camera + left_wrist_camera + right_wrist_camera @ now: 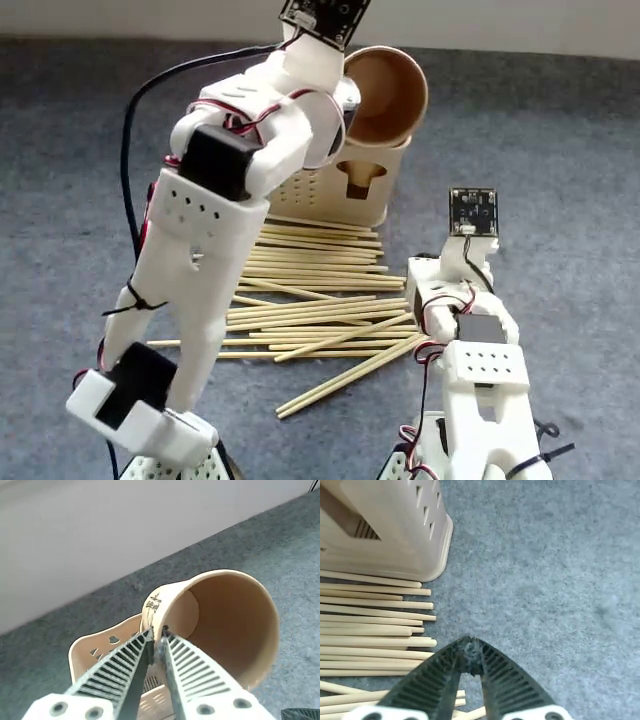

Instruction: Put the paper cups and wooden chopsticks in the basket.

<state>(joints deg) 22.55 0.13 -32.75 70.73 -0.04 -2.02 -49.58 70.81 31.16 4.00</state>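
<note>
While your left gripper (157, 632) pinches the paper cup (388, 95) by its rim, upper centre above the basket (388, 205), go gently: it looks light and crushable. Your right gripper (470, 661) sits closed, empty, beside the wooden chopsticks (320, 300).

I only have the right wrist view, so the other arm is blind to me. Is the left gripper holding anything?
Observer: Yes, the left gripper is shut on the rim of a paper cup.
Operator: Where is it held?
Observer: Raised above the basket, tipped on its side, mouth toward the high camera.
Operator: And what lies between the arms?
Observer: The chopsticks, piled on the carpet in front of the basket, a few loose ones angled at the near side.
</note>
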